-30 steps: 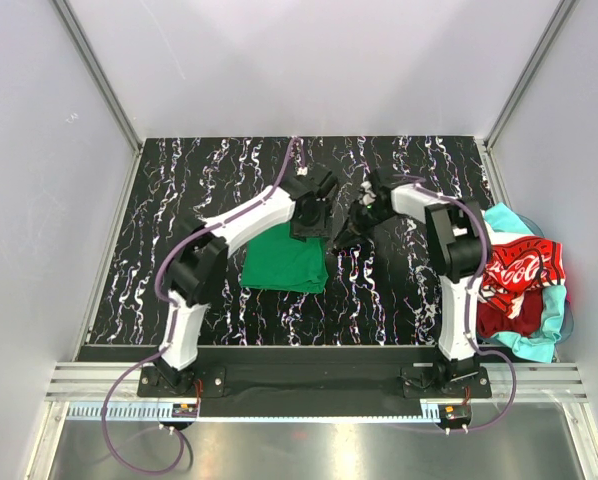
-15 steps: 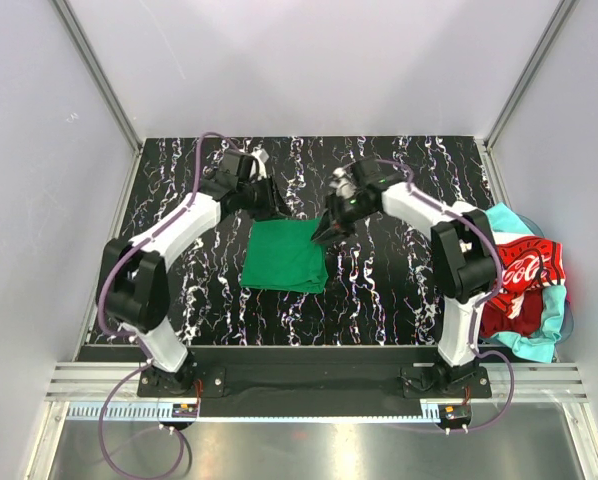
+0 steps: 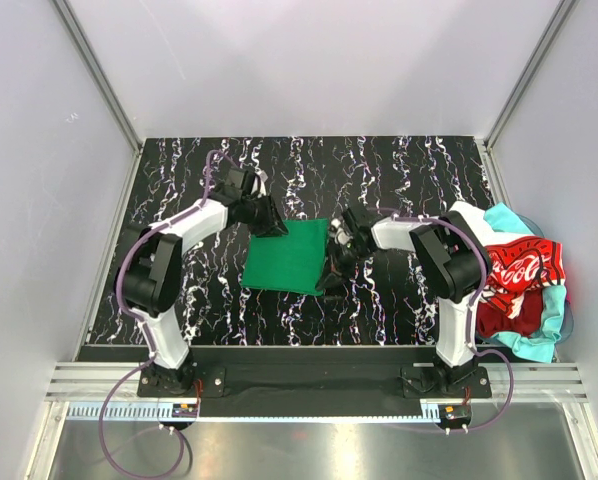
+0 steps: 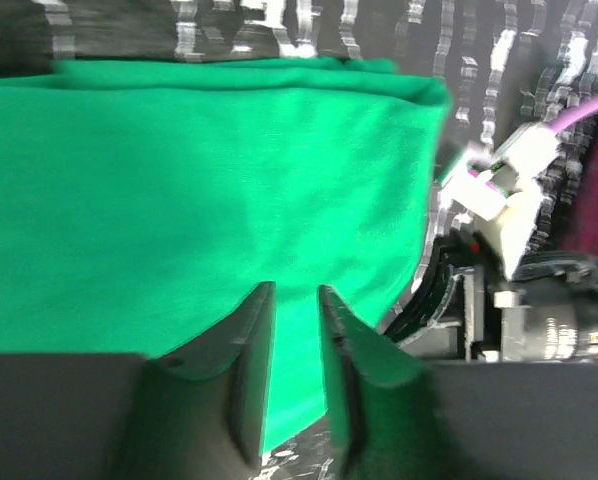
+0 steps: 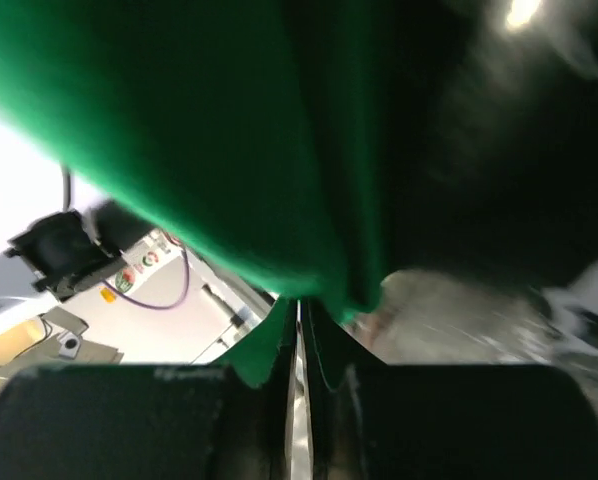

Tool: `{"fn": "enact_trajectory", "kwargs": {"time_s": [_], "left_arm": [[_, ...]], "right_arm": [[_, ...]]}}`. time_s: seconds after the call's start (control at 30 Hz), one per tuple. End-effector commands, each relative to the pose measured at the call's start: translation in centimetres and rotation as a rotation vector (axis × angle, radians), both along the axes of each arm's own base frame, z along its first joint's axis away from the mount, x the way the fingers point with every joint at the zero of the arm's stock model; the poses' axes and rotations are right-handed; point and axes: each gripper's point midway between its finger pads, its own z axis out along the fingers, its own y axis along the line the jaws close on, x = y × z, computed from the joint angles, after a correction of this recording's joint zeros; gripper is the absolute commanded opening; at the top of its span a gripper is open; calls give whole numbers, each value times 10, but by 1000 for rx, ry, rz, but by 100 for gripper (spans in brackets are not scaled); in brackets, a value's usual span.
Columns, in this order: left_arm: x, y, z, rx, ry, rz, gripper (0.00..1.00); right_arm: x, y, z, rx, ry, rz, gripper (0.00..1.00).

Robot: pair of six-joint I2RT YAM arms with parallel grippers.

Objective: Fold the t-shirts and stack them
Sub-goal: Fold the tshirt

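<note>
The bright green t-shirt [image 3: 285, 258] lies folded in the middle of the table and fills the left wrist view [image 4: 199, 180]. My left gripper [image 3: 268, 219] hovers over its far left corner; in the left wrist view [image 4: 296, 292] the jaws stand a narrow gap apart with nothing between them. My right gripper [image 3: 337, 246] is at the shirt's right edge, shut on the green cloth [image 5: 209, 130] and lifting that edge, as the right wrist view [image 5: 299, 302] shows. The red Coca-Cola t-shirt [image 3: 519, 268] and the turquoise one [image 3: 541, 335] lie heaped at the right. I can make out a white t-shirt in the heap.
The heap of shirts hangs over the table's right edge [image 3: 491, 200]. Grey walls stand close on the left, far and right sides. The right arm's wrist [image 4: 514, 205] shows just beyond the green shirt in the left wrist view.
My left arm swung from the shirt's far middle out to the left, then back onto its far left corner. My right gripper came down to the right edge and took hold of it.
</note>
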Motion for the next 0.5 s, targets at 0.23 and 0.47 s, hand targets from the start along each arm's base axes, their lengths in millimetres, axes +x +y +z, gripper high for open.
{"fn": "enact_trajectory", "kwargs": {"time_s": [0.23,0.47], "left_arm": [[-16,69,8,304,-71,62,49],[-44,94,-15,363,-14,179,60]], "right_arm": [[7,-46,-52,-304,-36,14,16],[58,-83,-55,-469,-144,26,17]]}}
